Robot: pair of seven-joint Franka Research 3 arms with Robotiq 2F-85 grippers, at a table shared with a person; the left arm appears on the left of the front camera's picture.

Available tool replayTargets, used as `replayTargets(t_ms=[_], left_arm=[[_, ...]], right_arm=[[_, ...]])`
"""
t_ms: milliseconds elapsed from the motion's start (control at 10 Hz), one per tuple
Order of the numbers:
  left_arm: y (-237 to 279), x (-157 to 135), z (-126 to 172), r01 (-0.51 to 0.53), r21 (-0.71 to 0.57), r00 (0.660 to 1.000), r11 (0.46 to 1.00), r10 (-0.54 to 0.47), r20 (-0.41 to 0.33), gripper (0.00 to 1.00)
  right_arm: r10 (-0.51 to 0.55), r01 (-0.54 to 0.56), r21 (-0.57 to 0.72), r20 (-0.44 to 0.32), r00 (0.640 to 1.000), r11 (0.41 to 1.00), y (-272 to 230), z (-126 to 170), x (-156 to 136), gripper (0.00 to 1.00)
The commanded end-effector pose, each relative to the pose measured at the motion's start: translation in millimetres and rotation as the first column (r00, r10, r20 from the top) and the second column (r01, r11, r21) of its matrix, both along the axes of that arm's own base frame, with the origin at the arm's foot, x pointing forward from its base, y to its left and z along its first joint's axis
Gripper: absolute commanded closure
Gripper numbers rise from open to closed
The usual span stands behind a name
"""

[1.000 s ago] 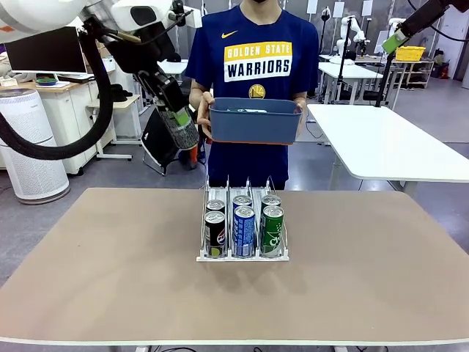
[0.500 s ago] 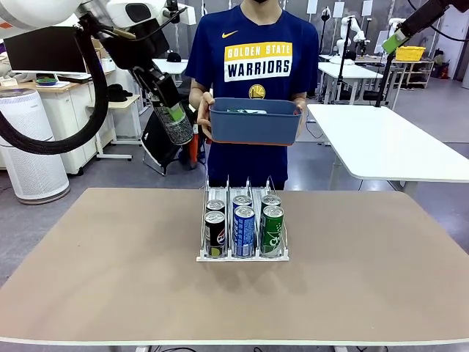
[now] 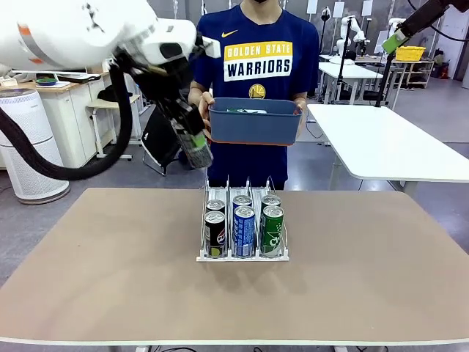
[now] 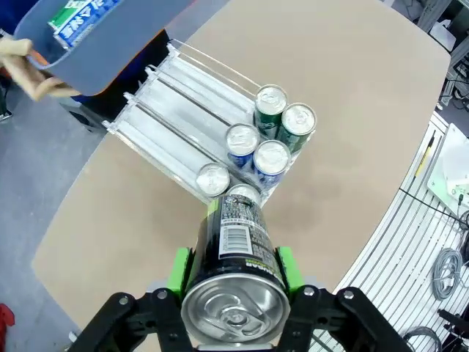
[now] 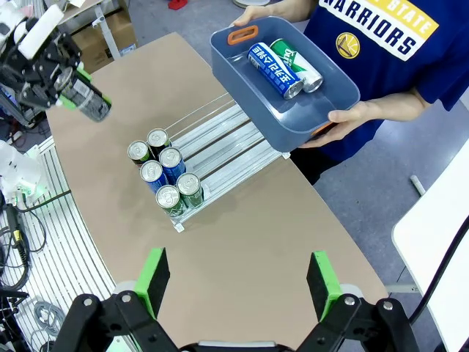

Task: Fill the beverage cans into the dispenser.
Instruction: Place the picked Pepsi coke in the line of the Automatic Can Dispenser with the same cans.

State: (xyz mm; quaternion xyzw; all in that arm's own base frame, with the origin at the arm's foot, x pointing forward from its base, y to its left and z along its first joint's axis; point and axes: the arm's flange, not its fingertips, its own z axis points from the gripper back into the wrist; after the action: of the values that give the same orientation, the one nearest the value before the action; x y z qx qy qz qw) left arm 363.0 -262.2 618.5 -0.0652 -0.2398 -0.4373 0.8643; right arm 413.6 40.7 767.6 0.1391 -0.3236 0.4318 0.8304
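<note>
Fingers [image 4: 178, 273] of the left gripper [image 3: 196, 150] were clenched on a black can [image 4: 234, 246], with a green pad pressed to each side of it. In the front view this gripper hung tilted in the air above the far part of the brown table [image 3: 110, 279], just left of the dispenser's far end. The can slanted downward in its grasp and was well clear of the tabletop.

Right of it, at the middle of the table, stood the dispenser [image 3: 242, 258], its low lip toward the near side. Six cans stood upright in it, two to a lane, crowded toward that lip. The left lane held a near black can [image 3: 215, 235] and a far black can [image 3: 215, 206]. The middle lane held a near blue can [image 3: 244, 232] and a far blue can [image 3: 242, 201]. The right lane held a near green can [image 3: 272, 232] and a far green can [image 3: 270, 199]. Behind them the lanes ran on between thin upright dividers toward the far edge.

Beyond that edge a person in a dark blue shirt held a blue tub [image 3: 253, 125] level. One hand [image 3: 203, 110] gripped its left end and another hand [image 3: 301, 105] its right end. The right wrist view showed a loose blue can [image 5: 272, 70] and a loose green can [image 5: 297, 64] lying on their sides in the tub, side by side.

Farther right, past the brown table, stood a white table [image 3: 381, 139].

Last, the right gripper [image 5: 238, 271] was released, its jaws spread wide, high above the scene and grasping nothing.
</note>
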Motion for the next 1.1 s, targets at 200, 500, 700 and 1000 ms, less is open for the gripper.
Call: replayTargets(t_ms=[200,500,700,1000], left_arm=[[-29.5,-22.5,-55.8,0.058,0.008,0.998,0.998,-0.058,-0.034,0.42],[-47.6,-30.8,-92.8,0.128,0.024,0.99,0.992,-0.126,-0.055,0.42],[-53.0,-37.1,-113.5,0.177,0.048,0.982,0.983,-0.173,-0.079,0.42],[-49.2,-36.2,-149.2,0.216,0.055,0.969,0.975,-0.207,-0.133,0.42]], right_arm=[[-0.006,0.006,-0.005,-0.007,1.0,1.0,0.3,-0.6,-0.6,0.0],[-0.006,0.006,-0.005,-0.007,1.0,1.0,0.3,-0.6,-0.6,0.0],[-0.006,0.006,-0.005,-0.007,1.0,1.0,0.3,-0.6,-0.6,0.0],[-0.006,0.006,-0.005,-0.007,1.0,1.0,0.3,-0.6,-0.6,0.0]])
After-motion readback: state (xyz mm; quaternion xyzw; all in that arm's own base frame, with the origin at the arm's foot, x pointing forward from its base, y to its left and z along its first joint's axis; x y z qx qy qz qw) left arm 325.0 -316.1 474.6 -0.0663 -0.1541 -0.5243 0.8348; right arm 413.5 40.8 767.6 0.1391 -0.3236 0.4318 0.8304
